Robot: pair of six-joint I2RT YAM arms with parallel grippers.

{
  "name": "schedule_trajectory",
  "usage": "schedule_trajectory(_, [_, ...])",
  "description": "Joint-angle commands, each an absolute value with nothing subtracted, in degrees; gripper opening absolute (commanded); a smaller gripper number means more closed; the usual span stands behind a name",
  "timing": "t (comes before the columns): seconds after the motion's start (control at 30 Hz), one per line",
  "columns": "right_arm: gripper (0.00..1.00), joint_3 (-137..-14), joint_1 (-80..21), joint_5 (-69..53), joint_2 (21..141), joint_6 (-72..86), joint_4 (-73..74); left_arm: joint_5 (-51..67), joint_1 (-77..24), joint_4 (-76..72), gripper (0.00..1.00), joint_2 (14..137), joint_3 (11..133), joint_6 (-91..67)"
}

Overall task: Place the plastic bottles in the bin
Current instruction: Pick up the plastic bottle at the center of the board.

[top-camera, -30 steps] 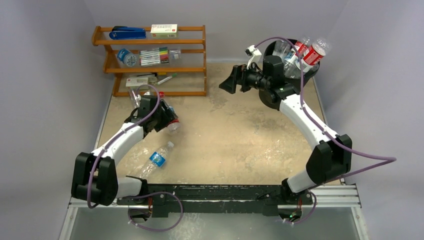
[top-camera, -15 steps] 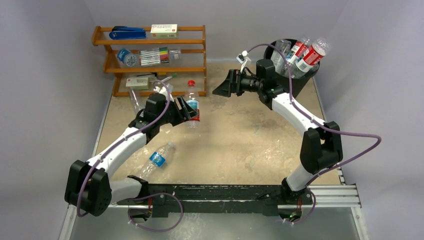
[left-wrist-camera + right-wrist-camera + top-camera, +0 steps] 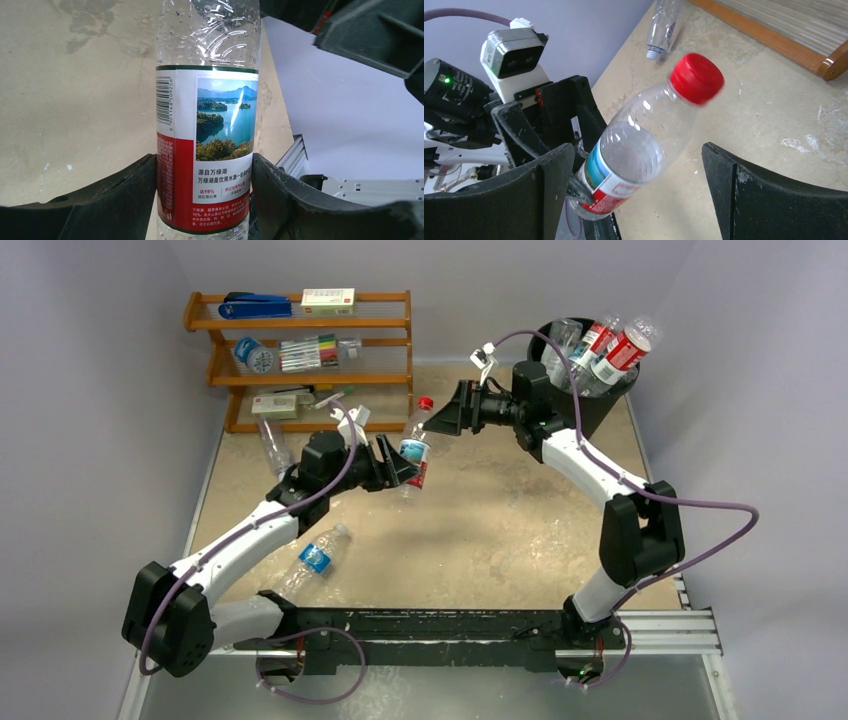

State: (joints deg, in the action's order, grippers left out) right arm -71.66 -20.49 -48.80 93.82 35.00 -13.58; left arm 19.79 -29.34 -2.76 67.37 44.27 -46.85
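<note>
Bottle (image 3: 207,125) base (between left fingers (image 3: 120,200)) cut off below

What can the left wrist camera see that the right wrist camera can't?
Only the left wrist camera shows the barcode and small writing on the label. Only the right wrist camera shows the red cap and another clear bottle lying near the wooden rack. Both show the water bottle clamped in the left gripper.

Open tabletop (image 3: 500,530), bin (image 3: 608,408) brimful of bottles (image 3: 620,350)
</note>
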Motion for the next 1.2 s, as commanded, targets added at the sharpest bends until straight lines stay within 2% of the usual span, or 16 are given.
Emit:
schedule_trajectory(0.0, [1.00, -70.8, -21.2, -51.8, 94.5, 37.0, -18.3, 20.3, -31.6, -9.0, 0.65, 66.0, 46.8, -45.4])
schedule_trajectory(0.33, [0.99, -70.0, -22.3, -53.7, 95.9, 37.5, -20.2, 18.5, -34.5, -11.9, 0.65, 67.1, 47.0, -45.7])
schedule_trajectory(0.47, [0.80, -70.0, -22.7, -54.4, 95.7, 37.2, -20.6, 17.0, -34.6, -11.3, 0.66, 67.5, 46.9, -45.5])
schedule_trajectory(0.6, [0.52, -70.0, -22.7, -54.3, 95.5, 36.9, -20.4, 14.3, -34.6, -8.8, 0.71, 67.8, 47.2, -44.6])
schedule_trajectory(0.63, [0.48, -70.1, -22.7, -54.1, 95.3, 36.8, -20.3, 13.8, -34.6, -8.1, 0.72, 67.8, 47.4, -44.4])
schedule_trajectory(0.77, [0.46, -71.0, -22.6, -53.2, 95.0, 35.2, -17.8, 10.8, -34.6, -5.4, 0.79, 66.8, 47.8, -43.4])
schedule_trajectory(0.97, [0.44, -74.6, -21.4, -50.1, 93.1, 31.8, -12.0, 6.5, -34.6, 0.8, 0.83, 64.3, 49.6, -41.5])
schedule_trajectory(1.17, [0.44, -84.1, -12.2, -47.7, 91.2, 26.7, -1.2, 2.0, -34.6, 5.7, 0.85, 62.0, 50.3, -40.8])
